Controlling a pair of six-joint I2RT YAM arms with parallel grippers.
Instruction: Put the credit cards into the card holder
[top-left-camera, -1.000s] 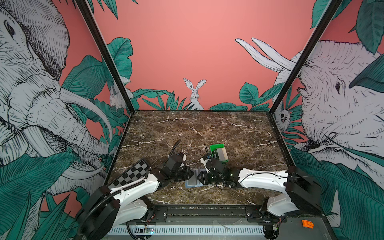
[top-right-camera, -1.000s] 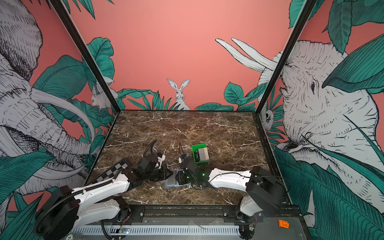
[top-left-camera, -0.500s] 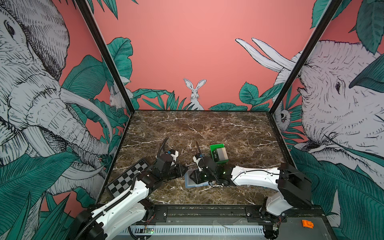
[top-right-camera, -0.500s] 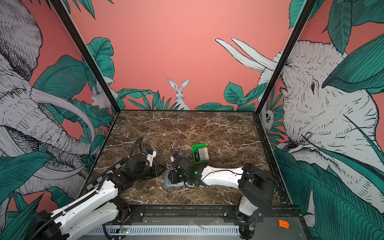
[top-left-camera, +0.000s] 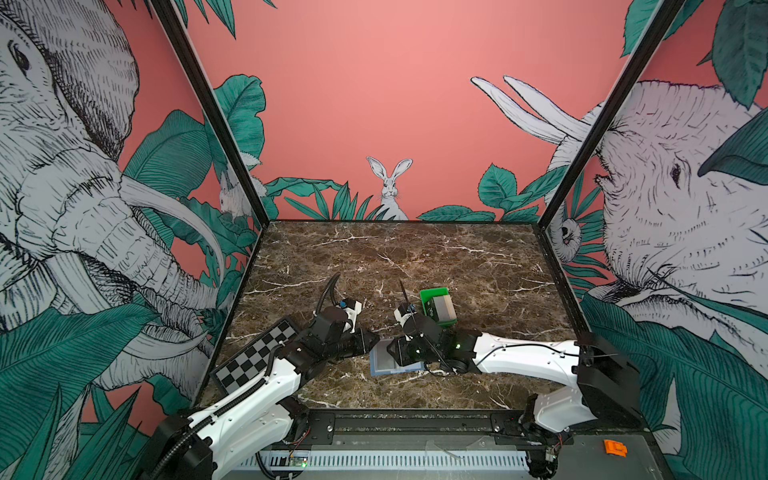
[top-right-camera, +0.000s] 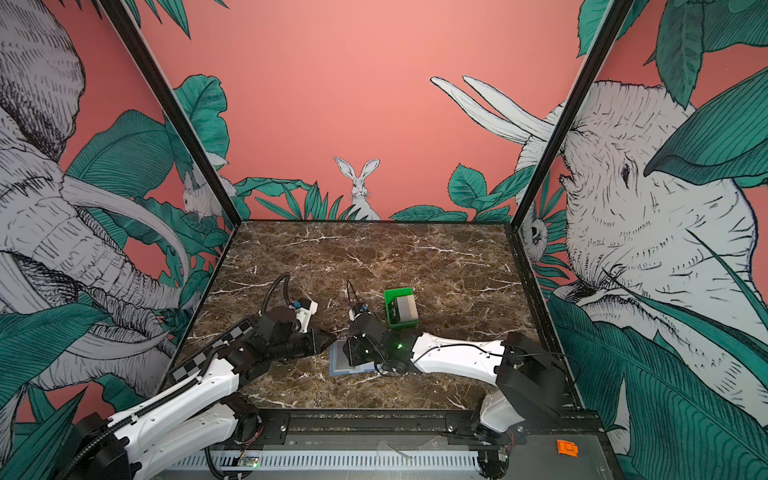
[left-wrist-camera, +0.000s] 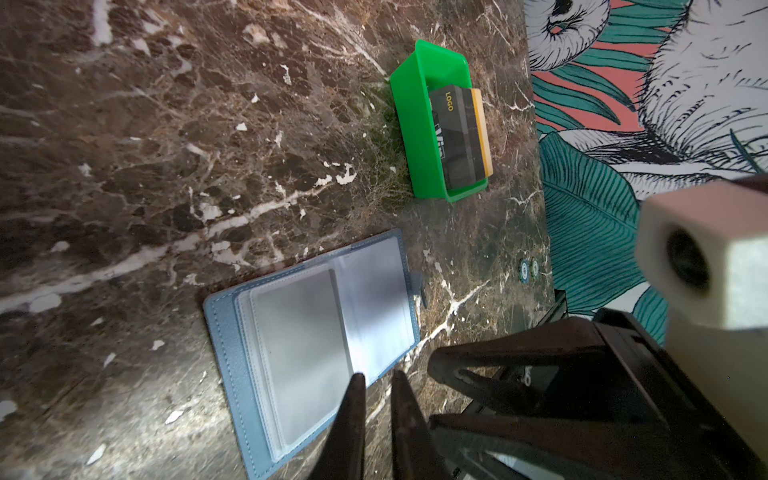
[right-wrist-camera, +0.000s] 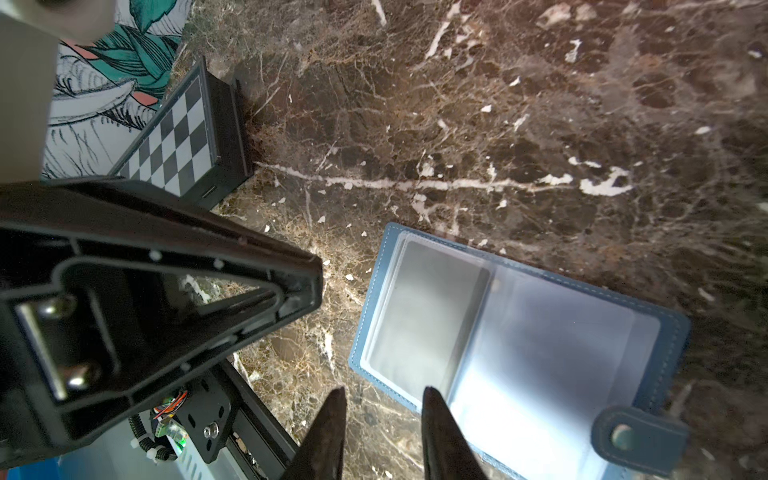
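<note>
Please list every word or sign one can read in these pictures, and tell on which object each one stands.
"LOGO": yellow, on the black card in the green tray.
"VIP": white, on the same card in that tray.
Two round stickers on the table: too small to read.
The card holder shows none.

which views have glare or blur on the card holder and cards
Right wrist view: strong white glare on the clear pockets of the card holder, brightest toward the snap tab. Left wrist view: milder sheen there; green tray and credit cards sharp, lettering readable; white arm part near the lens out of focus. Both top views: evenly lit.
</note>
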